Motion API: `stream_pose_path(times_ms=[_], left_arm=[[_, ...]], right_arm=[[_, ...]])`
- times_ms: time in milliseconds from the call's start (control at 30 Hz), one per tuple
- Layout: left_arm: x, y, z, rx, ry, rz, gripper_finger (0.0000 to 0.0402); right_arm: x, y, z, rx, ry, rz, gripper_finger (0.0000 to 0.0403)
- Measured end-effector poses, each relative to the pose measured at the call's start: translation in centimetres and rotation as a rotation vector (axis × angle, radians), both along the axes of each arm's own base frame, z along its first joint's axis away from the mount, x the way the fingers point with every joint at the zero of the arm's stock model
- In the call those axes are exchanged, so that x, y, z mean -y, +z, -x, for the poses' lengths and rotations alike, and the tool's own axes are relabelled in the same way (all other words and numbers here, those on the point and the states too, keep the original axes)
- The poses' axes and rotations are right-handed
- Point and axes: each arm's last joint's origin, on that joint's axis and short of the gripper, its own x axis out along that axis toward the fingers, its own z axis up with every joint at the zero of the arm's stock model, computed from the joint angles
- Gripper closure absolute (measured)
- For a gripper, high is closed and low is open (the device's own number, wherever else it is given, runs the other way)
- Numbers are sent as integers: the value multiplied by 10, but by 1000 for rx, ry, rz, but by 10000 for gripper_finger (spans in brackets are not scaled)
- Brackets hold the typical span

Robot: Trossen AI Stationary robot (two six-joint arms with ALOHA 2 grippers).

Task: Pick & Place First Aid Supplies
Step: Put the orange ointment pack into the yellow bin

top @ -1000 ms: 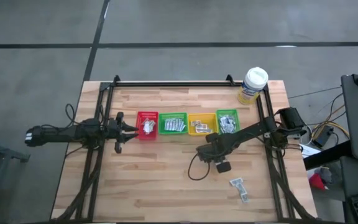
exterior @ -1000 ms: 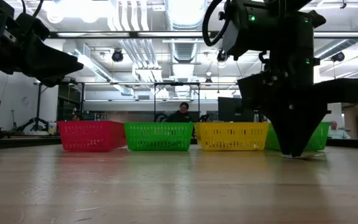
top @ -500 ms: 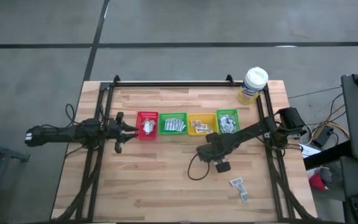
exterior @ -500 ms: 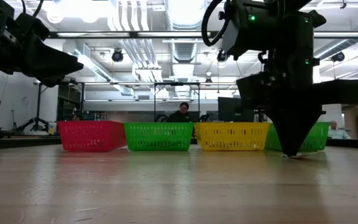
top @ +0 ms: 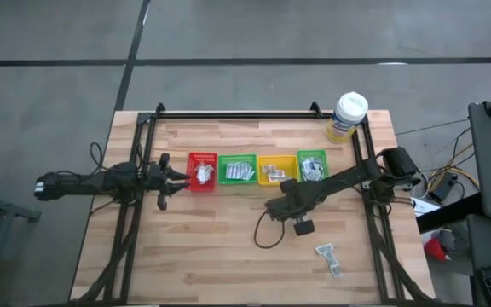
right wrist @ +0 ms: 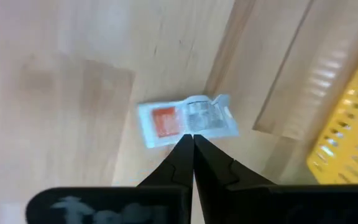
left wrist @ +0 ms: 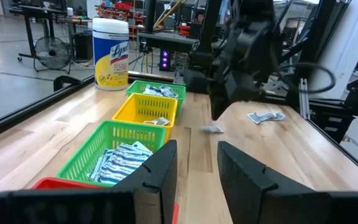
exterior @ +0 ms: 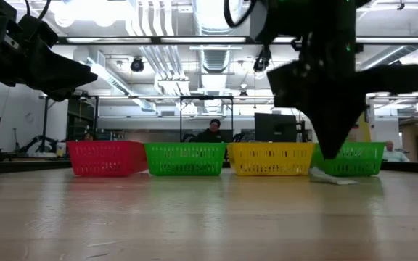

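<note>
Right hand [right wrist: 192,144], fingers now clenched, has risen from the wooden bench [top: 203,247]; whether it grips the small white-red flat sachet [right wrist: 187,121], seen at its tips just before the yellow plastic bin [top: 272,170], is uncertain. Left hand [left wrist: 194,163] waits, parted, beside the red bin [top: 201,170]

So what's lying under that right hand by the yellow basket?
A small white sachet with a red patch lies on the wood table beneath the shut right hand. The fingertips cover its near edge, so a grip can't be confirmed.
</note>
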Motion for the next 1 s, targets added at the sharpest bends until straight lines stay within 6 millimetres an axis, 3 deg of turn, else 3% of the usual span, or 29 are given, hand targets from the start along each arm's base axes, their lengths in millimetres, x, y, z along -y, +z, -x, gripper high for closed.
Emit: stream_pose_path(times_ms=[233,400,567,767,1000], left_arm=[[0,0,0,0,0,0,289],[0,0,0,0,0,0,289],[0,0,0,-1,0,0,289],[0,0,0,-1,0,-1,289],[0,0,0,-1,0,-1,289]], right_arm=[[0,30,-13,92,2,93,395],[0,41,-19,124,10,100,395],[-1,39,-15,88,-43,29,394],[4,29,-7,-2,-337,-103,393],[7,28,-7,-12,-482,-139,348]])
